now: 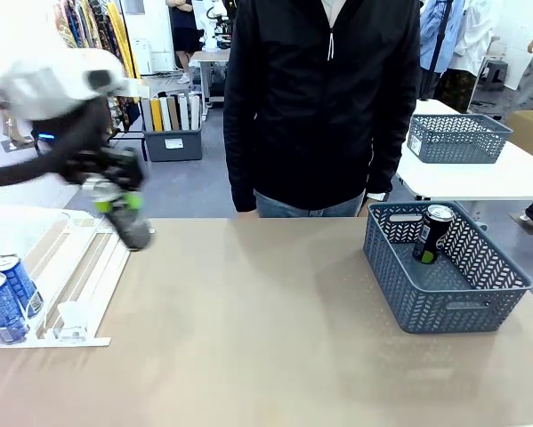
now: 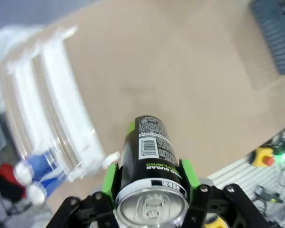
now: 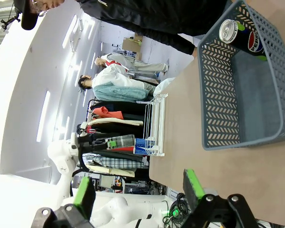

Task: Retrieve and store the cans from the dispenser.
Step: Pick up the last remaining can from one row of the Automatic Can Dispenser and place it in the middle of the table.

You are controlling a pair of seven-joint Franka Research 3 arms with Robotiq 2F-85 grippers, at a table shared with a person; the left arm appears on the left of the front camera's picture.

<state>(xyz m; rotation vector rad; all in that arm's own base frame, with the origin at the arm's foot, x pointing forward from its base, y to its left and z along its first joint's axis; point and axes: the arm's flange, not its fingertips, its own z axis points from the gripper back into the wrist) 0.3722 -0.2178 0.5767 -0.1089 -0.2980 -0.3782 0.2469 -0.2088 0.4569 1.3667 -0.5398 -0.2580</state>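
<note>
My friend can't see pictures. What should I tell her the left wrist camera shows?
The left gripper clamps a black can between its green pads, silver top facing the camera. Beyond it lie the tan table, the white dispenser with two blue cans at one end, and a corner of the grey basket.

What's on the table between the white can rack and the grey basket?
Nothing. The front view shows bare tan table between the rack and the basket.
</note>
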